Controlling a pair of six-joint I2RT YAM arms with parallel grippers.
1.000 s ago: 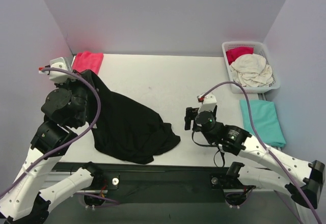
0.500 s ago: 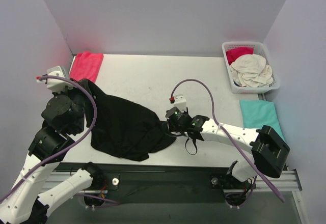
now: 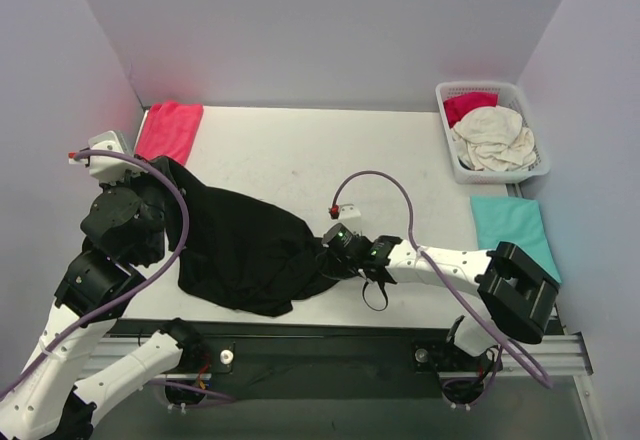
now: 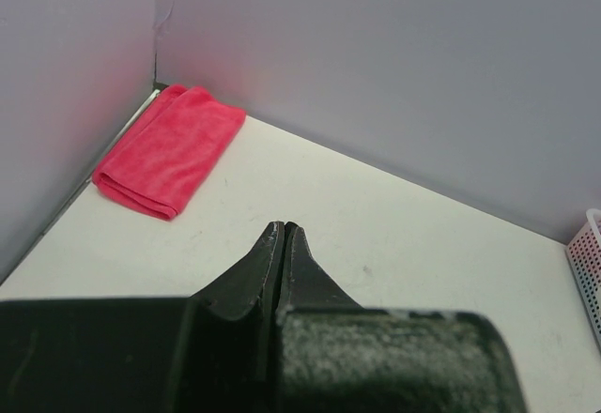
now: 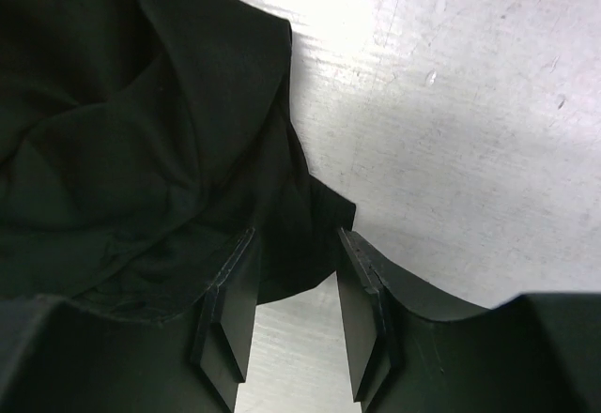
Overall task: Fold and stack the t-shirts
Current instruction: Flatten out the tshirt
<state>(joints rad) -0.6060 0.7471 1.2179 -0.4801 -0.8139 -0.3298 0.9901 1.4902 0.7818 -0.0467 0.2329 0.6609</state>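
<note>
Now | left tool (image 4: 282,231) pinched shut, seemingly on black t-shirt (image 3: 250,250) | right tool (image 5: 296,249) wide, straddling its hem.

My arms wore white shells over fat black round joint housings, the left arm (image 3: 100,280) and the right arm (image 3: 450,258) alike. A purple cable (image 3: 183,222) looped along each and ended in a red plug beside a small white camera box (image 3: 108,148). A green light (image 3: 341,237) glowed on my right wrist. My left fingers (image 4: 265,261) were black and tapered. My right fingers (image 5: 362,312) were flat black plates.
</note>
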